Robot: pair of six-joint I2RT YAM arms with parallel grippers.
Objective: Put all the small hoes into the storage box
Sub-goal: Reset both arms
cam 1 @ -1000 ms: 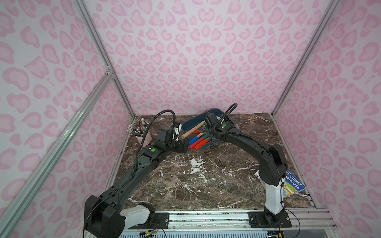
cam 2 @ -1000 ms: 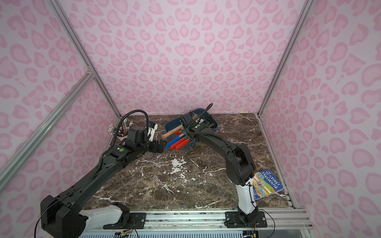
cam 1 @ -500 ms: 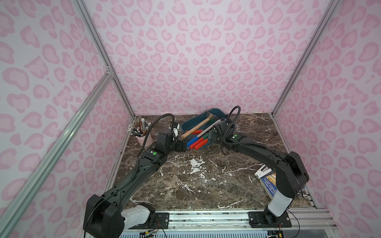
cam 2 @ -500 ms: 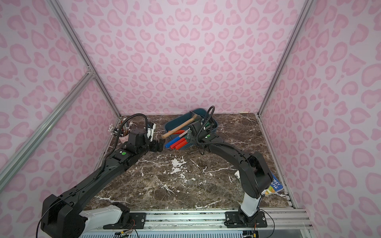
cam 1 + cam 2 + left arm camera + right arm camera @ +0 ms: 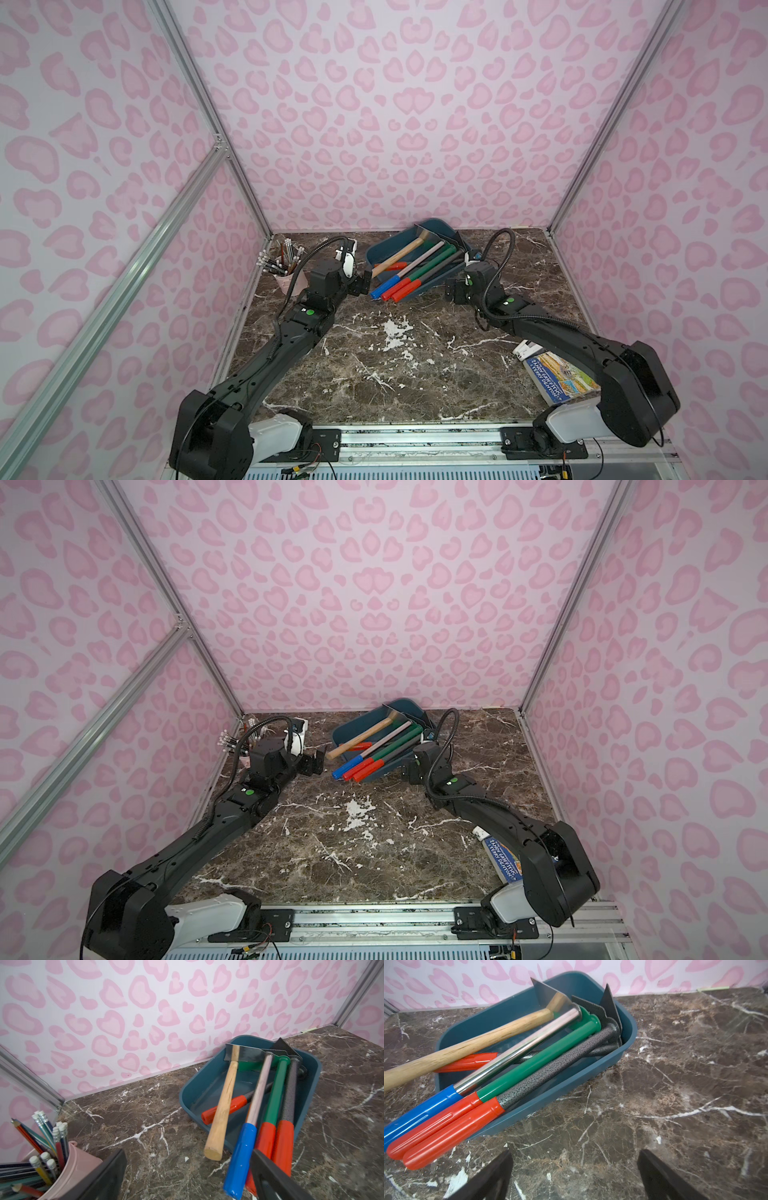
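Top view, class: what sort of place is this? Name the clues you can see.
Likely a staged robot test booth, not a real shed: pink patterned walls on aluminium posts, a marble-look tabletop, and a left arm and right arm mounted on a front rail.

Book (image 5: 505,860), lying well apart from the storage box (image 5: 405,706): its blue edge bore the names "Andy Griffiths" and "Terry Denton"; no other text was legible.

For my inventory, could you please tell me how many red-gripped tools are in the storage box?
3 in the storage box: the green-shafted tool and grey-shafted tool side by side, grips overhanging the rim; a third tool beneath the wooden handle. More may be hidden.
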